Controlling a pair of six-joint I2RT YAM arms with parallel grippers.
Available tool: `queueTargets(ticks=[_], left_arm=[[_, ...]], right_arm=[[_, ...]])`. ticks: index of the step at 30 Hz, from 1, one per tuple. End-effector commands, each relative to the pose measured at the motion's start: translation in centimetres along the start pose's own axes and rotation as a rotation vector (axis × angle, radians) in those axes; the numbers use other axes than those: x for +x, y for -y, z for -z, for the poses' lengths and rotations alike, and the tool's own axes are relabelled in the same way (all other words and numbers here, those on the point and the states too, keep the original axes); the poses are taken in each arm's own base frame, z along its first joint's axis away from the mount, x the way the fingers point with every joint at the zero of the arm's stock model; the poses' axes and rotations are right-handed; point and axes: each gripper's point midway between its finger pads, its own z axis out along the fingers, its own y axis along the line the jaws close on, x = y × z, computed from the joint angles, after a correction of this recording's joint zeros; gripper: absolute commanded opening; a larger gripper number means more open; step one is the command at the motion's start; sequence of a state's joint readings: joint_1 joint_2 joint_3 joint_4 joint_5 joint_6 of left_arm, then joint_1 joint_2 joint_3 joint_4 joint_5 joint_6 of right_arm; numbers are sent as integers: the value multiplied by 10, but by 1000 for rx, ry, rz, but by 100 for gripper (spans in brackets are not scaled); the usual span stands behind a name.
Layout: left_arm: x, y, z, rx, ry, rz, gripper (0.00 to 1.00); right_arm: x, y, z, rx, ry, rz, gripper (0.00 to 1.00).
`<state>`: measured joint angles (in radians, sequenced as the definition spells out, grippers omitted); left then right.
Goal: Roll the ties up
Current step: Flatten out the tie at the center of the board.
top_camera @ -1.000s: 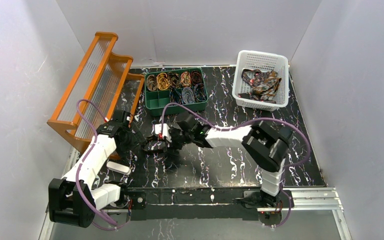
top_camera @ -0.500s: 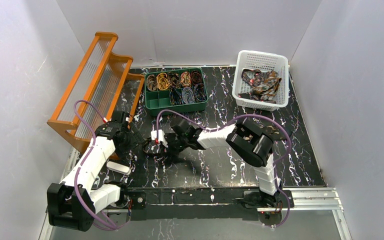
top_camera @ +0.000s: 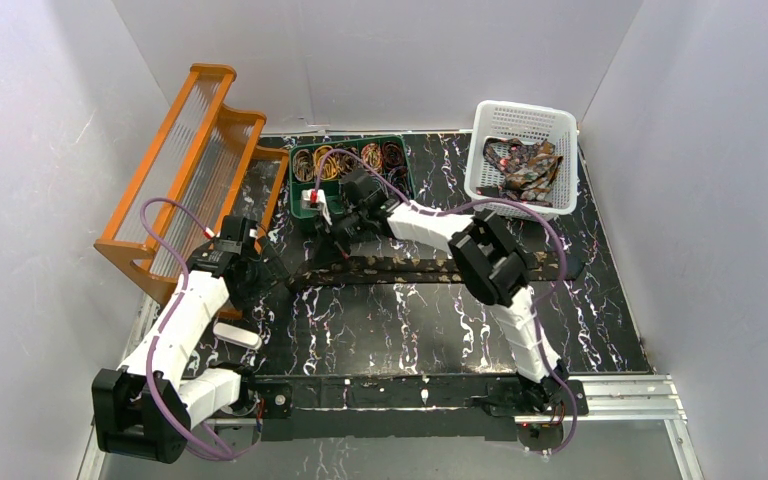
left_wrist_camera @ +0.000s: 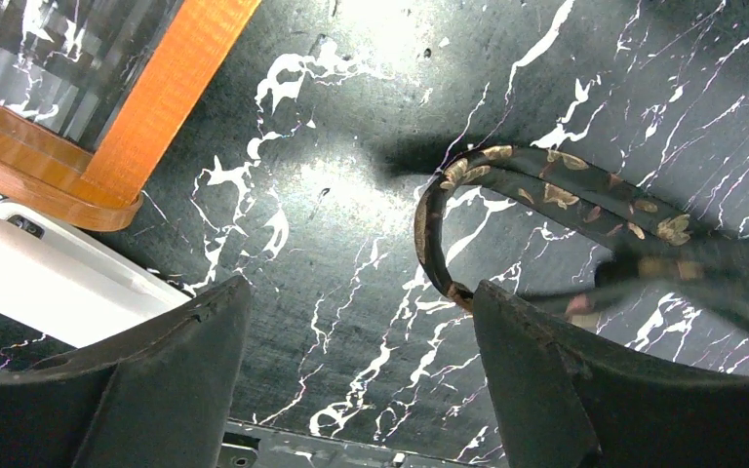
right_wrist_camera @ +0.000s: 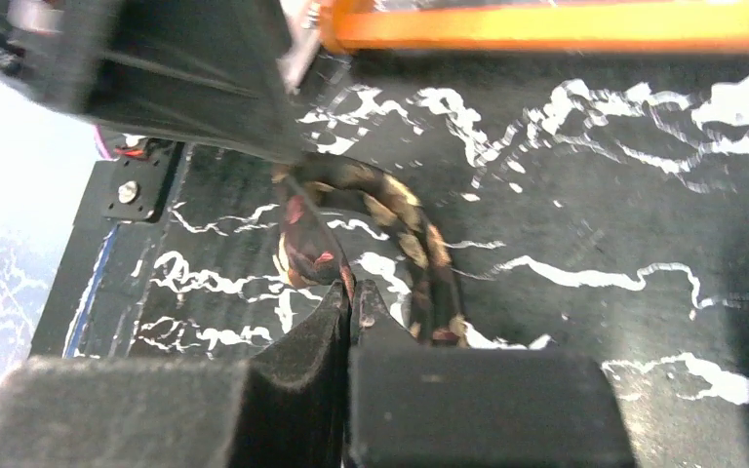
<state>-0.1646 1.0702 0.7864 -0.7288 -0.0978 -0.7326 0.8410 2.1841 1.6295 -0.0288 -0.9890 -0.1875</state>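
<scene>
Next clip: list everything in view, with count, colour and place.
Stretched tie: one, dark with tan pattern, across mid-table.
Rolled ties: several, mixed colours, in the tray.
Loose ties: a pile, dark and red, in the basket.
Tray: one, green, back centre.
Basket: one, white, back right.
Rack: one, orange, back left.
Table: one, black marbled.
Left gripper: one, black, open by the tie's looped end.
Right gripper: one, black, shut on the tie, by the tray.

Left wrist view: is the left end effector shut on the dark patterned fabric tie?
No, the left end effector is open, fingers wide apart, while the dark gold-patterned fabric tie lies looped on the black marbled table.
</scene>
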Motion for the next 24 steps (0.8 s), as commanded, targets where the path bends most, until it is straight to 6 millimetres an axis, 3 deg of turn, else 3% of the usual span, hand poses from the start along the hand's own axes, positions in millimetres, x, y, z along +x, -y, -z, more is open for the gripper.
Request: queueTargets(ticks=[1,4,9,14,24], left_arm=[[-10,3,9,19,35,-1,82],[-14,0,12,-1,51,-6,84],[-22,-8,20,-50,86,-3,91],[-14,4,14,15,47,-15,93],[1,6,-6,58,6,-11,93]], right_arm=[[42,12,-6,-78,-94,-251,8],[54,14,-9,-100,-133,-298,8],[56,10,-7,-92,-130,-266,12],[58,29,-8,15,-151,-302,17],[29,58,-3,228,-84,-386,37]])
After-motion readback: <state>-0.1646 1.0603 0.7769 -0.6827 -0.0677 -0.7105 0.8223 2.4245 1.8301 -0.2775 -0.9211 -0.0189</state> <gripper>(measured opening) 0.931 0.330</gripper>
